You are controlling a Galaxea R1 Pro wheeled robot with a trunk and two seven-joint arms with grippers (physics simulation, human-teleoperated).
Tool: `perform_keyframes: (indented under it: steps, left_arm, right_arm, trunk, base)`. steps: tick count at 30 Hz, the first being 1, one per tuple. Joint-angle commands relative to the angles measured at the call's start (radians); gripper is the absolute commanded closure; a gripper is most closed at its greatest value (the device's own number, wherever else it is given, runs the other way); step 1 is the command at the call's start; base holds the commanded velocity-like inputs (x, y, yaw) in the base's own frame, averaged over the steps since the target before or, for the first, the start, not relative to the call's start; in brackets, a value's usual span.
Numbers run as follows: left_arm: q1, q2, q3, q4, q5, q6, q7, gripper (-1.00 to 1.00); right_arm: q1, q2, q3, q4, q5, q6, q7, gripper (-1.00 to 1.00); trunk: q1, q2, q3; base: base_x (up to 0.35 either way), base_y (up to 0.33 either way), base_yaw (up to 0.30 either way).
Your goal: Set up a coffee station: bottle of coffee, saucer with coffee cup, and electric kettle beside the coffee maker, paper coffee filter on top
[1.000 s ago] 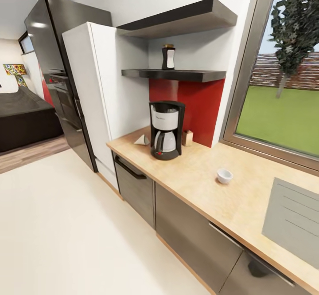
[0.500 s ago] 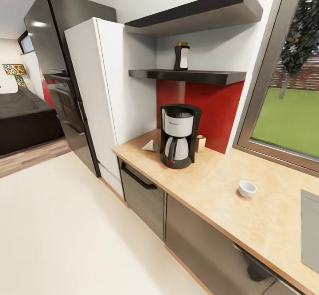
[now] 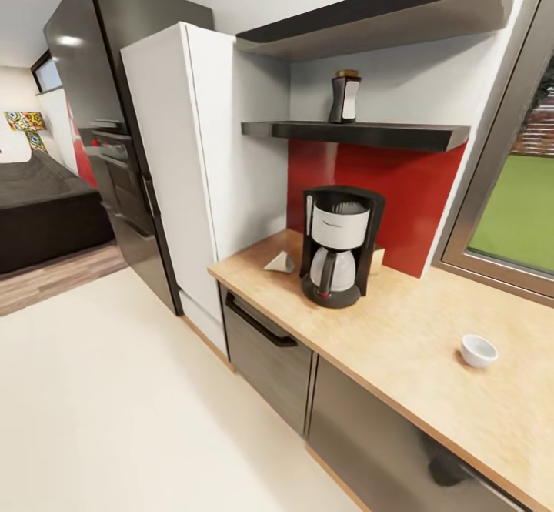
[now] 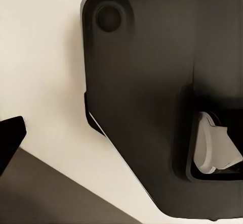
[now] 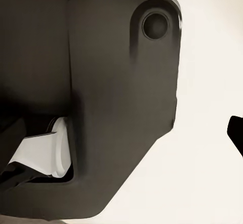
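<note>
The coffee maker (image 3: 338, 246) stands on the countertop (image 3: 415, 343) against the red backsplash. Beside it, toward the white cabinet, lies the paper coffee filter (image 3: 280, 263). The bottle of coffee (image 3: 345, 98) stands on the lower dark shelf (image 3: 362, 134) above the machine. The coffee cup (image 3: 478, 350) sits upright on the counter farther along, apart from the machine. The saucer and the electric kettle are out of view. One dark fingertip (image 4: 9, 139) shows in the left wrist view and another fingertip (image 5: 236, 133) in the right wrist view, both over pale floor beside the robot's dark base (image 4: 147, 92).
A tall white cabinet (image 3: 185, 173) and a black fridge (image 3: 108, 112) close the counter's left end. A second dark shelf (image 3: 385, 15) hangs higher up. A window (image 3: 515, 212) is at the right. A small tan object (image 3: 377, 258) sits behind the coffee maker. Open pale floor (image 3: 115, 404) lies in front.
The camera has moved closer to the counter without turning, so the counter and the things on it have shifted right and grown larger. The grey panel at the right has left the picture. Nothing on the counter moved.
</note>
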Motion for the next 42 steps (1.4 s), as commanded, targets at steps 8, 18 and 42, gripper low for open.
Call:
perform_keyframes:
  steps: [8,18,42]
  left_arm:
    - [0.0,0.0,0.001,0.001,-0.001,-0.003,0.001,-1.0]
    - [-0.001,0.0,0.003,0.001,-0.001,-0.003,0.0,-1.0]
    - [0.001,0.0,-0.002,0.001,-0.002,-0.002,0.002,-1.0]
  right_arm:
    - [-0.001,0.0,0.0,0.001,0.0,-0.003,0.0,-1.0]
    - [-0.001,-0.001,0.0,0.001,0.0,-0.003,0.0,-1.0]
    - [-0.001,-0.002,0.0,0.001,0.0,-0.002,0.0,-1.0]
  trunk:
    - [0.001,-0.002,-0.002]
    - [0.001,-0.002,-0.002]
    - [0.001,-0.002,-0.002]
  base:
    - [0.227,0.278,0.0]
    - [0.209,0.28,-0.098]
    - [0.151,0.291,-0.258]
